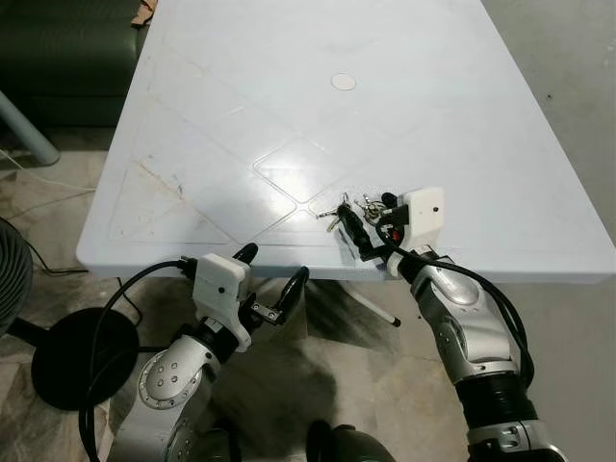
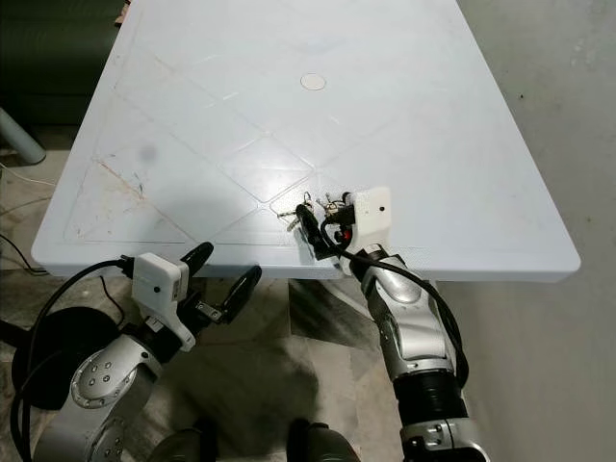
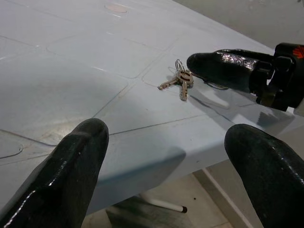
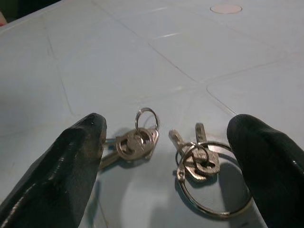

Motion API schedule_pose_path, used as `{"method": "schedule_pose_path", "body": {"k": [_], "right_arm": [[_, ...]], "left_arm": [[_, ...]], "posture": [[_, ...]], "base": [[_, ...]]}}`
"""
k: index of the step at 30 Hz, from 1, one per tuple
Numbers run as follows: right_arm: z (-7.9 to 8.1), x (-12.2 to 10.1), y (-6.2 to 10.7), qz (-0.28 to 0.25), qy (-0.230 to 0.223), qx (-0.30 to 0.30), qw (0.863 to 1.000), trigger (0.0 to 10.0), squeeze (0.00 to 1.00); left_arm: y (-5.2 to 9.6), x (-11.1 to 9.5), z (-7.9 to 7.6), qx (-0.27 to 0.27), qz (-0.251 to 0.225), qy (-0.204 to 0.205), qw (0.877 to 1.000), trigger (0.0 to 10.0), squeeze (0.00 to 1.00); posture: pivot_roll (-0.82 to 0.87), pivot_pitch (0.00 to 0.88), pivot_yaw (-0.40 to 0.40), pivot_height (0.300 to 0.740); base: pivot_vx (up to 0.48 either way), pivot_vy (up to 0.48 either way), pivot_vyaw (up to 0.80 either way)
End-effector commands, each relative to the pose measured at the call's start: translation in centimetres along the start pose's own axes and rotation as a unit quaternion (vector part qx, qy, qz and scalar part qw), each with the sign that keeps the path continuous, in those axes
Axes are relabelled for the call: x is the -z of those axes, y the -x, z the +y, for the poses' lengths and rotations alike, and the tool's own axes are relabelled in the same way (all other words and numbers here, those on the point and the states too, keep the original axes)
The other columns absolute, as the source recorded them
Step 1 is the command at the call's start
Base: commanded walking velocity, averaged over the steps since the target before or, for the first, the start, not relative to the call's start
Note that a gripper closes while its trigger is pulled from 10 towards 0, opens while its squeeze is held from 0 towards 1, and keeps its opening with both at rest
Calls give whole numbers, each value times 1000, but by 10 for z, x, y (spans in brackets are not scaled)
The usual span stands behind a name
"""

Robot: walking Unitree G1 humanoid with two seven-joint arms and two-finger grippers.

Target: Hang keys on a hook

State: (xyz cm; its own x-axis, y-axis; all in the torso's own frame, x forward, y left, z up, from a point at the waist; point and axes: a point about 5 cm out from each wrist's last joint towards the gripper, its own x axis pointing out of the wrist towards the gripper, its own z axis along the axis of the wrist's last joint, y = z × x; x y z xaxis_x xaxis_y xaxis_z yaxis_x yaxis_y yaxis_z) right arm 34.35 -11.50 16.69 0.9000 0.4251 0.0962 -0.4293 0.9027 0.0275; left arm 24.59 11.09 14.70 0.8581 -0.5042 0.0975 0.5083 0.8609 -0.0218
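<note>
Keys (image 4: 166,152) are seen lying flat on the white bench (image 1: 289,96), near its front edge. Right end effector (image 4: 166,142) is spread wide, one finger either side of the keys, apparently not touching them; contact is hard to judge. Two small bunches on separate rings can be made out. Left end effector (image 1: 274,279) is held open just below the bench edge, nothing gripped.

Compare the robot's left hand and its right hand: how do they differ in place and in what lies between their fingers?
The right hand reaches over the white table, while the left hand hangs off its near edge. The right hand's open fingers have the keys lying between them on the table; the left hand's fingers have nothing between them. Both hands are open with two black fingers.
</note>
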Motion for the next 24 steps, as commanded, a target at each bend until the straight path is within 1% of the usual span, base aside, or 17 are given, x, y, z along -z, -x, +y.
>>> {"method": "schedule_pose_path", "body": {"k": [1,2,3,4,7,11,13,14,16,17,20,24], "right_arm": [[1,-3,-1,5,15,3,1000,10000,1000],[2,-3,-2,7,22,5,1000,10000,478],[3,-3,-2,9,26,6,1000,10000,478],[4,-2,-3,16,32,5,999,10000,0],[6,1,-4,36,45,6,998,10000,0],[6,3,-5,44,58,9,997,10000,0],[7,4,-4,44,47,6,998,10000,0],[7,3,-4,42,47,6,998,4745,0],[6,3,-4,43,56,13,997,2745,0],[7,3,-4,47,59,16,997,0,0],[7,3,-4,44,57,16,997,0,0],[6,2,-5,41,67,20,997,0,0]], "left_arm": [[2,-2,-3,0,-3,4,1000,10000,0],[2,-2,-3,0,-3,4,1000,10000,0],[2,-2,-3,0,-4,4,1000,10000,0],[2,-2,-3,-1,-4,4,1000,10000,0],[2,-2,-3,-2,-4,3,1000,10000,0],[2,-1,-3,-3,-3,3,1000,10000,0],[2,-2,-3,-3,-4,2,1000,10000,0],[2,-2,-3,-3,-3,2,1000,10000,0],[2,-2,-3,-4,-4,2,1000,10000,0],[2,-2,-3,-4,-4,2,1000,10000,0],[3,-2,-3,-5,-4,2,1000,10000,0],[3,-1,-3,-6,-3,2,1000,10000,0]], "posture": [[94,282,-111,740],[94,282,-111,740],[94,282,-111,740],[94,282,-111,740],[94,282,-111,740],[94,282,-111,740],[95,286,-114,740],[95,286,-114,740],[95,286,-114,740],[95,286,-114,740],[95,286,-114,740],[97,288,-115,740]], "base": [[0,0,0],[0,0,0],[0,0,0],[0,0,0],[0,0,0],[0,0,0],[0,0,0],[0,0,0],[0,0,0],[0,0,0],[0,0,0],[0,0,0]]}}
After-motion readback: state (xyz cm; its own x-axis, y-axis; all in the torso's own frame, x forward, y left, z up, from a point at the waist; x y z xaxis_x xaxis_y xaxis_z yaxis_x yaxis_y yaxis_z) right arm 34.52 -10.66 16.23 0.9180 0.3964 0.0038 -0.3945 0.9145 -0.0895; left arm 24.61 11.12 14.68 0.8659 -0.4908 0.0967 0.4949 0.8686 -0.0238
